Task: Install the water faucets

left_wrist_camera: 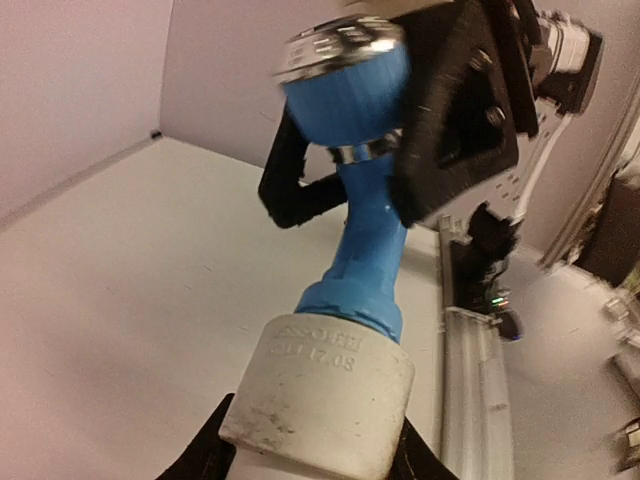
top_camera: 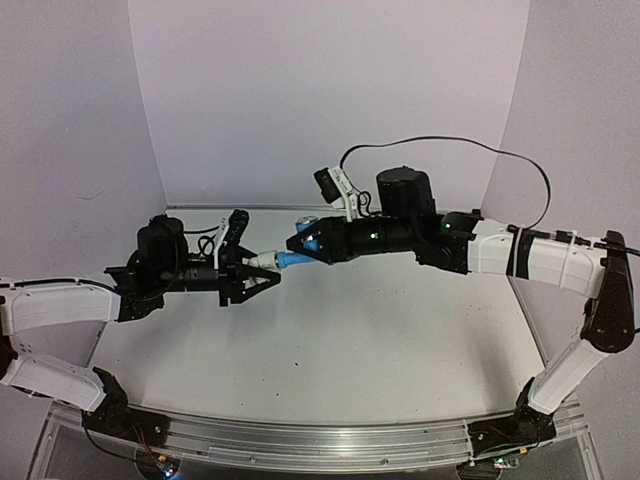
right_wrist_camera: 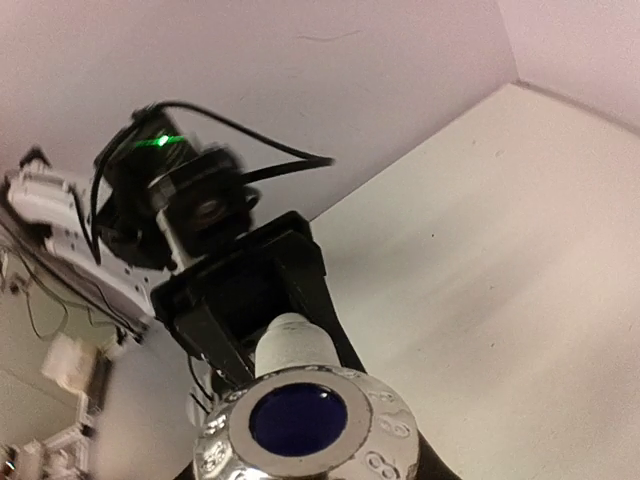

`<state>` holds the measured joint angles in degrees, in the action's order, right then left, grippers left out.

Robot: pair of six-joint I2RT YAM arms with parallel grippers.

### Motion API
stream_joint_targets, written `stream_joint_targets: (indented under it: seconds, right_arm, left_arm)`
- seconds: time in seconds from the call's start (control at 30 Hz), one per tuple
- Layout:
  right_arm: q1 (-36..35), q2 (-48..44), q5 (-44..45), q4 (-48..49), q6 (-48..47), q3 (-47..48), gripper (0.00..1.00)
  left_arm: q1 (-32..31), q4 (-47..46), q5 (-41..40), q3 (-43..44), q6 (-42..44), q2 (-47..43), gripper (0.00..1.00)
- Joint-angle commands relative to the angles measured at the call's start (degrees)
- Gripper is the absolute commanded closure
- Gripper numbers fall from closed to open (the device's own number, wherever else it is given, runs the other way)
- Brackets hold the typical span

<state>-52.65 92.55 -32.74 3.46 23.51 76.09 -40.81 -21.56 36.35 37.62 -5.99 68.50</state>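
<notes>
Closest, the left gripper (left_wrist_camera: 310, 462) pinches the white fitting (left_wrist_camera: 320, 385) between partly open jaws, in the air above the table (top_camera: 350, 340). The blue tap (left_wrist_camera: 362, 255) has its stem in the fitting's mouth, both sharing one long axis that runs on to the right gripper (left_wrist_camera: 372, 170), clamped around the tap's neck.

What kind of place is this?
Probably a lab robot test cell: plain white walls box in a white table, two arms are bolted to a metal rail at its near edge, and a cable loops behind.
</notes>
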Motion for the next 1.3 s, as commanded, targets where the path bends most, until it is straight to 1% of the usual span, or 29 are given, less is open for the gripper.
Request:
stream_joint_targets:
  seconds: [0.0,0.07,0.1,0.13,0.17,0.2,0.27,0.3,0.37,0.4,0.47,0.5,0.53,0.6,0.63,0.7,0.73,0.8,0.9,0.97,1.0,1.07,1.1,1.23,1.27]
  right_arm:
    - [0.3,0.1,2.2,5.0,39.7,1.4,1.0]
    - [0.4,1.2,1.6,8.5,45.3,1.6,0.94]
    - [0.5,1.7,1.8,8.9,47.0,1.9,0.93]
    - [0.8,2.0,2.0,9.1,47.4,2.0,0.89]
    - [1.1,2.2,2.2,9.3,47.2,2.1,0.84]
    - [1.5,2.1,2.6,9.4,46.0,1.8,0.74]
    - [2.5,1.4,4.1,9.4,41.1,0.8,0.58]
    - [2.9,0.7,4.8,9.5,37.3,0.3,0.49]
    - [3.2,-1.5,6.6,9.5,27.8,-0.8,0.32]
    - [3.2,-2.8,7.0,9.4,22.3,-1.8,0.26]
    - [3.2,-5.6,5.9,9.3,9.8,-3.4,0.19]
    - [3.2,-7.0,4.9,8.8,2.1,-4.0,0.17]
    - [3.1,-8.1,3.4,7.6,-3.4,-4.4,0.14]
    - [3.0,-10.1,0.4,5.5,-16.8,-5.9,0.1]
    - [3.0,-10.6,-0.7,4.9,-23.8,-6.9,0.08]
    - [2.4,-11.2,-2.4,2.8,-34.6,-7.7,0.06]
    - [1.9,-10.9,-2.6,1.6,-38.7,-7.6,0.06]
    - [1.2,-10.3,-3.1,0.7,-43.9,-7.2,0.05]
    - [-0.2,-9.5,-5.8,0.7,-48.4,-6.6,0.05]
    - [-0.9,-8.6,-6.9,0.8,-49.0,-6.0,0.08]
    - [-1.0,-7.8,-7.6,1.0,-48.2,-5.4,0.12]
    - [-1.1,-5.8,-9.4,1.1,-44.6,-3.4,0.35]
    - [-1.1,-4.6,-10.9,1.1,-41.8,-2.2,0.43]
    - [-1.1,-1.9,-13.7,3.5,-32.8,-1.2,0.59]
    - [-1.0,-1.5,-13.5,3.9,-30.1,-1.0,0.66]
  left_arm:
    - [1.2,-20.2,-35.3,4.8,34.4,6.8,1.0]
    - [1.2,-24.5,-38.7,8.2,43.4,11.4,1.0]
    - [1.2,-25.0,-38.8,10.0,46.0,13.8,1.0]
    - [1.2,-25.1,-38.1,11.5,47.4,15.0,1.0]
    - [1.2,-25.1,-37.3,12.5,47.9,15.7,1.0]
    - [1.2,-25.0,-35.9,12.2,46.8,15.5,1.0]
    - [1.2,-24.6,-30.8,9.6,41.9,13.3,1.0]
    - [1.2,-23.9,-28.7,7.4,38.0,11.2,1.0]
    - [1.2,-21.6,-23.3,2.0,26.8,6.2,1.0]
    - [1.2,-20.6,-20.4,-0.4,20.3,3.9,1.0]
    - [1.2,-19.1,-13.8,-4.8,6.4,-1.0,1.0]
    - [1.2,-18.8,-11.4,-6.5,-0.4,-2.7,1.0]
    - [1.3,-18.5,-8.3,-7.6,-9.3,-4.0,1.0]
    - [1.3,-17.9,-1.0,-8.7,-23.6,-4.5,1.0]
    - [1.3,-17.5,2.8,-8.7,-28.2,-3.9,1.0]
    - [1.3,-17.2,12.4,-7.8,-36.6,-2.1,1.0]
    - [1.3,-17.1,15.9,-7.4,-40.6,-1.2,1.0]
    - [1.2,-17.2,21.4,-7.0,-44.3,-0.1,1.0]
    - [1.2,-17.0,23.7,-7.3,-45.5,-1.1,1.0]
    - [1.2,-16.9,25.5,-7.0,-45.5,-1.5,1.0]
    - [1.2,-16.9,26.0,-6.9,-45.2,-1.6,1.0]
    - [1.2,-16.8,26.2,-6.3,-44.6,-1.1,1.0]
    - [1.2,-16.8,26.5,-5.7,-44.1,-0.8,1.0]
    - [1.2,-16.4,27.5,-2.9,-41.3,2.4,1.0]
    - [1.2,-16.2,27.2,-2.0,-39.6,2.9,1.0]
